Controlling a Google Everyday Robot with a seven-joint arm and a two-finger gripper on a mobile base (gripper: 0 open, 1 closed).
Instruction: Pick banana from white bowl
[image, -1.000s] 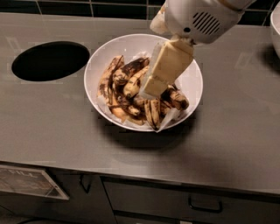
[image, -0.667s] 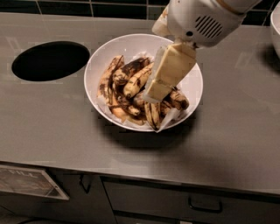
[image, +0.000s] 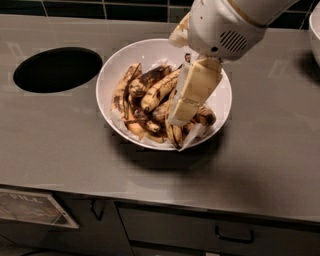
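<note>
Gripper (image: 178, 119) is above the white bowl (image: 150, 50), on the right of the pile. It's not clamped on anything. The banana (image: 121, 96) curves along the left side.

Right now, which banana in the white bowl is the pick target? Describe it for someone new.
On the grey counter, beside the round black hole, sits the white bowl, with the gripper low over its right half. The banana hugs the bowl's left wall: the longest, slim and curved, unlike the stubbier ones mid-pile.
</note>
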